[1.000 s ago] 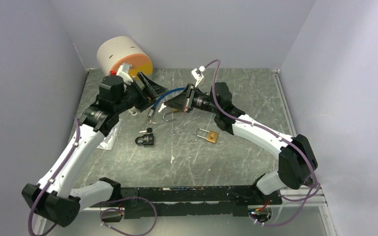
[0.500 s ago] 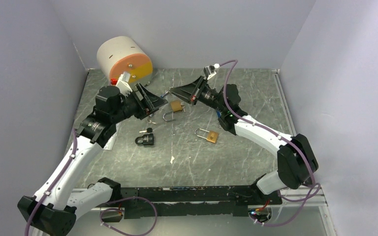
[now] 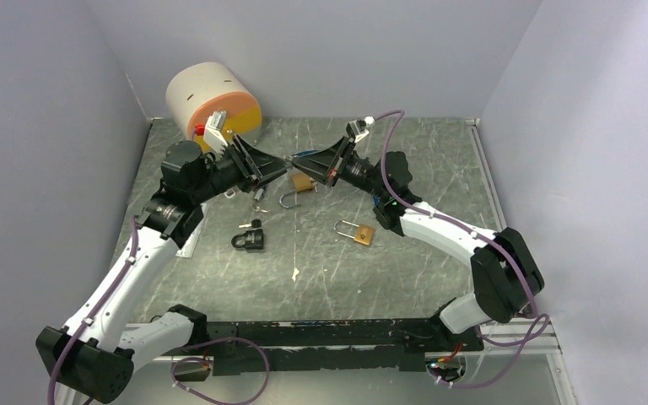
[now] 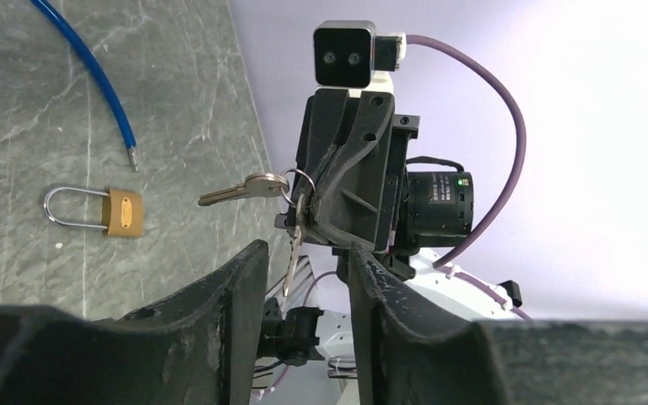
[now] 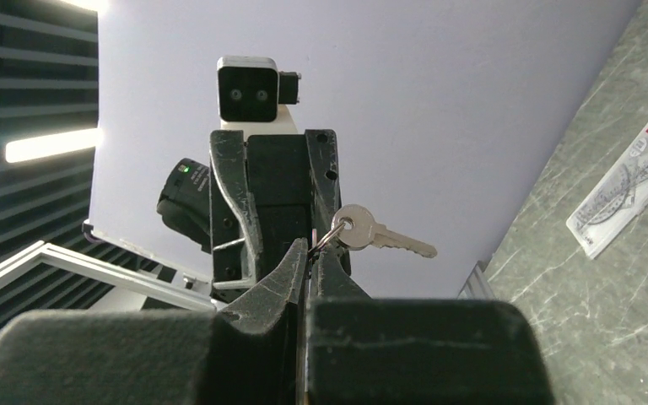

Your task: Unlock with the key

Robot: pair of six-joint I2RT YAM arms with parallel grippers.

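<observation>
On the grey counter (image 3: 447,160) I see a black padlock (image 3: 251,240) left, a near brass padlock (image 3: 363,234), a far brass padlock (image 3: 302,182).

Silver key (image 4: 240,189), brass-gold padlock (image 4: 123,212)

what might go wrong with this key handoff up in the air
The hanging key dangles loose from the key ring outside the open left claw; it may swing and get pinched crooked. The right claw grips only the other key's head, so a tug may pull it free. A drop would likely land among the padlocks on the table.
</observation>
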